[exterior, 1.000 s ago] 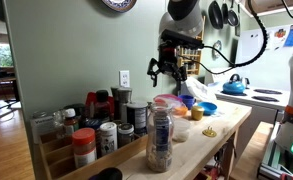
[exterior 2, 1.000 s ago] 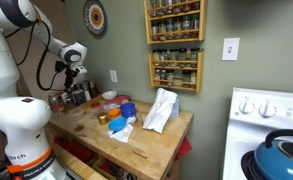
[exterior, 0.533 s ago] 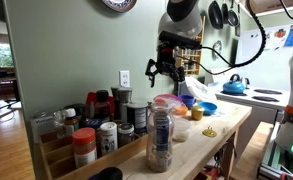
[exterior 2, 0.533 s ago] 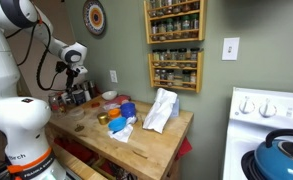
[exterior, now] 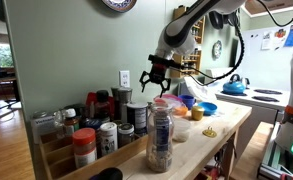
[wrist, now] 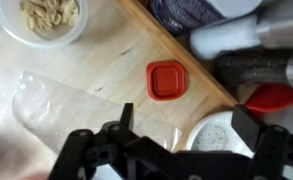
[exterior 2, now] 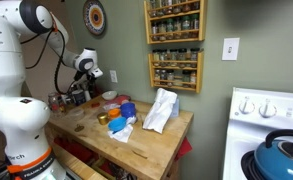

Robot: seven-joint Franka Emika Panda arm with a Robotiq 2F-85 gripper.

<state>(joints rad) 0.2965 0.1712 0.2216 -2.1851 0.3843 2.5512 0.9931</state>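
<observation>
My gripper (exterior: 154, 82) (exterior 2: 82, 90) hangs open over the back end of the wooden counter (exterior: 221, 125), touching nothing. In the wrist view its two dark fingers stand wide apart around the gripper's middle (wrist: 186, 122), and nothing is between them. Just ahead of the fingers a small red square lid (wrist: 167, 80) sits on the wood. A white round speckled bowl (wrist: 218, 135) lies under the right finger. A crinkled clear plastic sheet (wrist: 56, 100) lies under the left finger. A white bowl of pale seeds (wrist: 50, 15) stands further off.
Spice jars (wrist: 231, 38) line the counter's wall side, and more fill a wooden rack (exterior: 86, 135). A tall glass jar (exterior: 159, 138), blue bowls (exterior: 202, 106) (exterior 2: 127, 110) and a white bag (exterior 2: 161, 110) stand on the counter. A wall spice shelf (exterior 2: 174, 45) and a stove with a blue kettle (exterior 2: 282, 155) lie beyond.
The arm has swung into a new pose and the gripper has dropped lower toward the counter by the spice jars. Its jaws have stayed open.
</observation>
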